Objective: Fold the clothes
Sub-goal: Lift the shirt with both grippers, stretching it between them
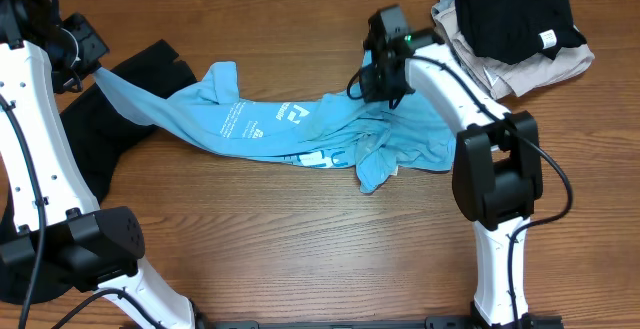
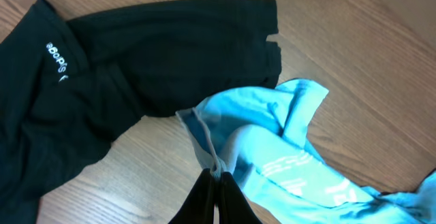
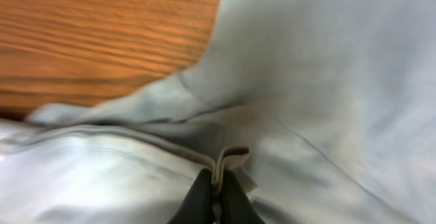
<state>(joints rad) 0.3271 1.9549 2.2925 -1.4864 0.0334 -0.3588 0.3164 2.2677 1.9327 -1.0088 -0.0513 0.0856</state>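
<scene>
A light blue T-shirt [image 1: 290, 129] with white print lies stretched and rumpled across the middle of the wooden table. My left gripper [image 1: 92, 67] is shut on one corner of it, lifted at the far left; the left wrist view shows the pinched hem [image 2: 216, 169] between my left gripper's fingers [image 2: 218, 180]. My right gripper [image 1: 380, 81] is shut on a fold of the blue shirt [image 3: 228, 157] near the upper right part of the shirt; its fingers [image 3: 216, 183] show in the right wrist view. A black garment [image 1: 120, 119] lies at the left under the stretched sleeve and also shows in the left wrist view [image 2: 122, 60].
A pile of clothes [image 1: 520, 29], black on top of beige, sits at the back right corner. The right arm's base [image 1: 497, 184] stands on the right side of the table. Bare wood [image 1: 300, 249] shows in front of the shirt.
</scene>
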